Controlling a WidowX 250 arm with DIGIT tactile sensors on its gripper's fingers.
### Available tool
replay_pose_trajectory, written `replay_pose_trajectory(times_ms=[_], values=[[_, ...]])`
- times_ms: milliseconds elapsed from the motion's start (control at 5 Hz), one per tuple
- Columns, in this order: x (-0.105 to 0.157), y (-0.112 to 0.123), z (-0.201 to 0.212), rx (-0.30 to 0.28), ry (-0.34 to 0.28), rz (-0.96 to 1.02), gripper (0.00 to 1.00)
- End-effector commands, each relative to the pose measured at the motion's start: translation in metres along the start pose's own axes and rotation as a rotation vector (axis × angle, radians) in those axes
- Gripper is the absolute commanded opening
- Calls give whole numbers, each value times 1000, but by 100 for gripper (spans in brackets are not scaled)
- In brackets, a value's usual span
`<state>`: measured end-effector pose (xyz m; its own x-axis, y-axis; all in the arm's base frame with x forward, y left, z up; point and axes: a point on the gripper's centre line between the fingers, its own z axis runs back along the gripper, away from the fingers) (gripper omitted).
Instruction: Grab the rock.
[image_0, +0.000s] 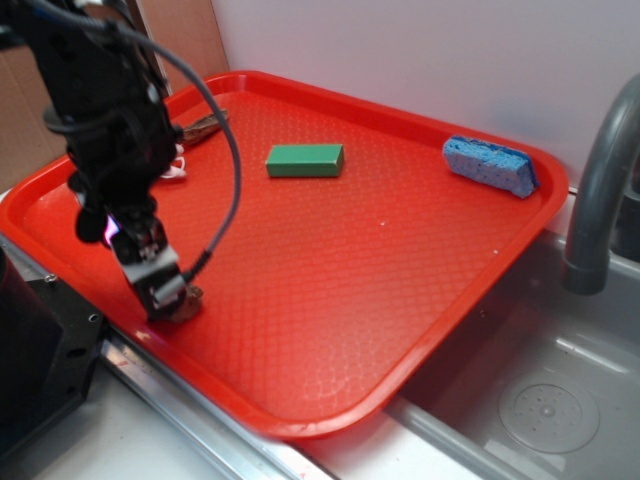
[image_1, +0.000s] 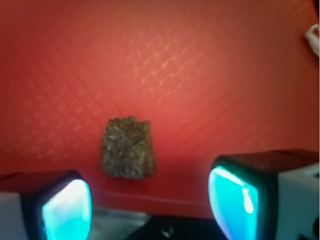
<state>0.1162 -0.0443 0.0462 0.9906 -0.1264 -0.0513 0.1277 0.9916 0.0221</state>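
Black cabled arm (image_0: 110, 110), cyan-glowing fingertips (image_1: 67, 210)

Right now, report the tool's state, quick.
Tool: open, holding nothing. The rock lies on the red tray in the gap between its fingers, untouched.

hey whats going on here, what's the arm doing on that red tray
A robot arm is going for the rock, a small rough brown-grey lump near the front edge of the red tray. Its pincer is low over the tray and open, with the rock lying between its fingers, not yet clamped. A green block and a blue sponge sit untouched farther back on the tray.
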Motion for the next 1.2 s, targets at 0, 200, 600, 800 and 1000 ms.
replay_pose_trajectory(times_ms=[0, 200, 600, 800, 1000], values=[[14, -7, -29, 8, 53, 1, 100], [12, -3, -29, 10, 74, 39, 0], [11, 46, 57, 19, -143, 347, 0], [26, 71, 106, 12, -133, 517, 0], [43, 73, 158, 39, -150, 582, 0]])
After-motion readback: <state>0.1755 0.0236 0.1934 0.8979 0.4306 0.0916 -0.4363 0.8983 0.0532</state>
